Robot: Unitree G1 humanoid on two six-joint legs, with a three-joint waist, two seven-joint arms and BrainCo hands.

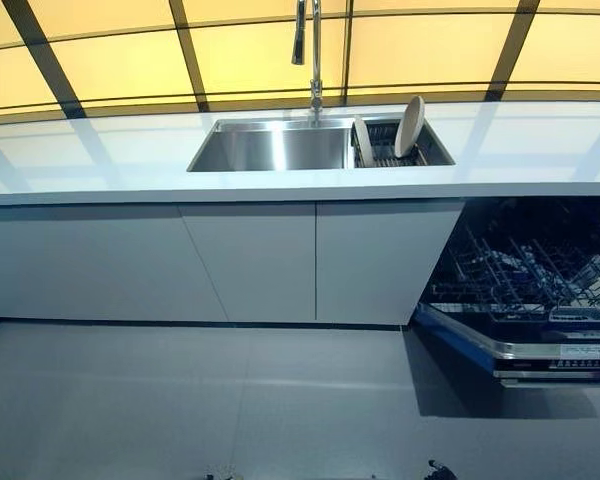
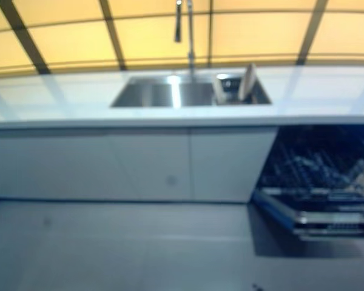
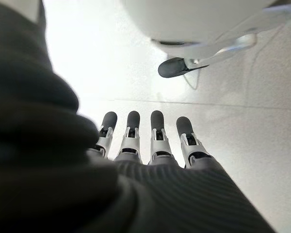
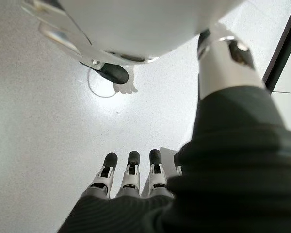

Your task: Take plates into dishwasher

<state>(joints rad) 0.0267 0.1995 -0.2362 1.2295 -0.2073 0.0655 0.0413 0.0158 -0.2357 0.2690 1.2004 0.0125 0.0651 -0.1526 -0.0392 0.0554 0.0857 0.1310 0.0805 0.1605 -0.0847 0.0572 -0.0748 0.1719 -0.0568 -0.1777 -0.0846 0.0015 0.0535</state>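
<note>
Two cream plates stand on edge in the dark drying rack (image 1: 420, 152) at the right end of the steel sink (image 1: 270, 147): a tall one (image 1: 410, 126) and a smaller one (image 1: 363, 142) left of it. The dishwasher (image 1: 540, 290) is open at the right, its door down and its dark wire rack (image 1: 525, 275) pulled out. Only the fingertips of both hands show in the left eye view, at the bottom edge. My left hand (image 3: 150, 145) hangs over the grey floor with straight fingers and holds nothing. My right hand (image 4: 131, 179) hangs the same way, fingers straight, nothing in it.
A white counter (image 1: 100, 160) runs across, with white cabinet doors (image 1: 250, 260) below and a tall tap (image 1: 314, 50) behind the sink. Yellow panels with dark frames fill the back. Grey floor (image 1: 230, 400) lies between me and the cabinets.
</note>
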